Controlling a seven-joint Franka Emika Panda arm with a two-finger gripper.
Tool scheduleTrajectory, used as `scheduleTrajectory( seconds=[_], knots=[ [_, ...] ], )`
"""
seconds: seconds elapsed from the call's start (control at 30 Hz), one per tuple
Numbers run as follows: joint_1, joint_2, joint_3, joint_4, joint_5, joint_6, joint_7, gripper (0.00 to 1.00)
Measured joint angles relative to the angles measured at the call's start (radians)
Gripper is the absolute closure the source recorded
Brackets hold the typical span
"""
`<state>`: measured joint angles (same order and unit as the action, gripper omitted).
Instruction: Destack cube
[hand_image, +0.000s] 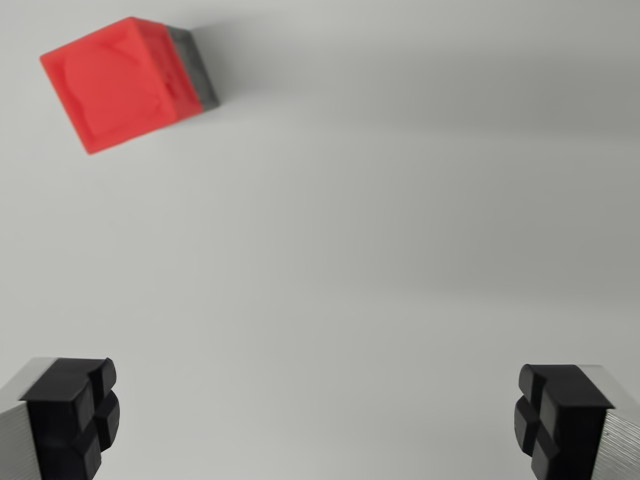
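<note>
Looking down from the wrist, the nearest things are the two fingers of the gripper (318, 420), which enter at the bottom corners of the view. One finger (70, 415) is at the wrist view's left and the other is at the wrist view's right. Each has a silver metal body and a black rubber pad on its inner side, with grooves cut in the pad. The fingers are spread wide apart, and nothing is between them, only the bare surface below.

That surface is a plain white table (350, 230), smooth and without marks, and it fills almost all of the view.

Farther away, near the top of the wrist view's left, stands the red cube (112, 82). It is turned at an angle, so one corner points toward the bottom of the view. Its top face has a shallow round mark. Under it a grey cube (197, 68) shows along the far right side, so the red cube sits on top of the grey one. A soft shadow falls on the table beside the stack. The stack is well apart from both fingers.
</note>
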<state>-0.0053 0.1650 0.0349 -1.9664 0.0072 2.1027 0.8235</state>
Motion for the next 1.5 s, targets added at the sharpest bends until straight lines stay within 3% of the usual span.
scheduleTrajectory(
  seconds=[0.8,1.5],
  knots=[
    [0.051,0.136,0.032,0.033,-0.021,0.112,-0.076,0.0],
    [0.108,0.31,0.058,0.123,-0.058,0.205,-0.159,0.0]
  ],
)
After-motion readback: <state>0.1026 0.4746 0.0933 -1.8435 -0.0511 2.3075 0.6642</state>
